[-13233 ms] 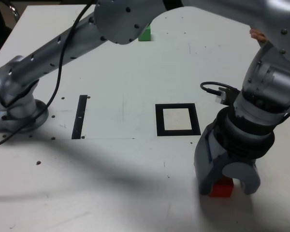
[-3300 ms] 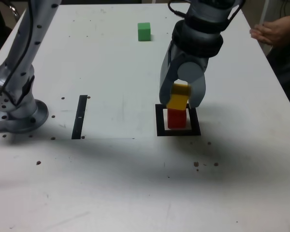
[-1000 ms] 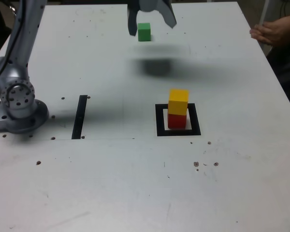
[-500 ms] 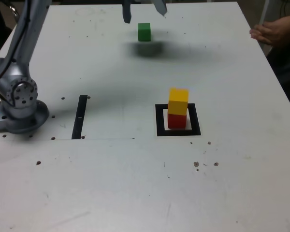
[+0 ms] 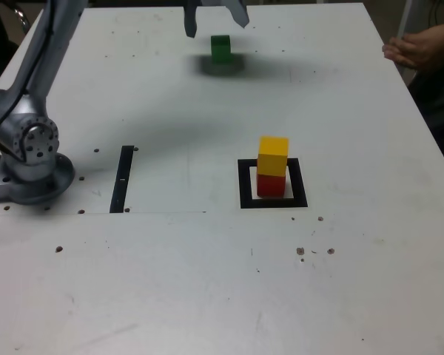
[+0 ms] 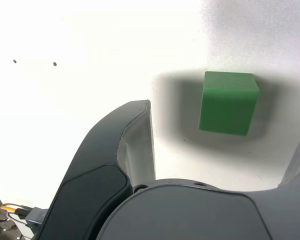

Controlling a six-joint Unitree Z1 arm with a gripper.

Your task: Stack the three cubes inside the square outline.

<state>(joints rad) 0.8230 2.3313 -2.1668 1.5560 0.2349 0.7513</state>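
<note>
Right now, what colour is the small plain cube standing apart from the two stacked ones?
Green; the wrist view shows this cube best.

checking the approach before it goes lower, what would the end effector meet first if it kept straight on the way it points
Probably the green cube or the tabletop close beside it; the open end effector points down near them, but its depth and exact line are unclear.

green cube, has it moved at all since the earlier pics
No. In the exterior view, the green cube sits at the same spot near the table's far edge, still beyond the square outline and toward the view's left of it.
</note>
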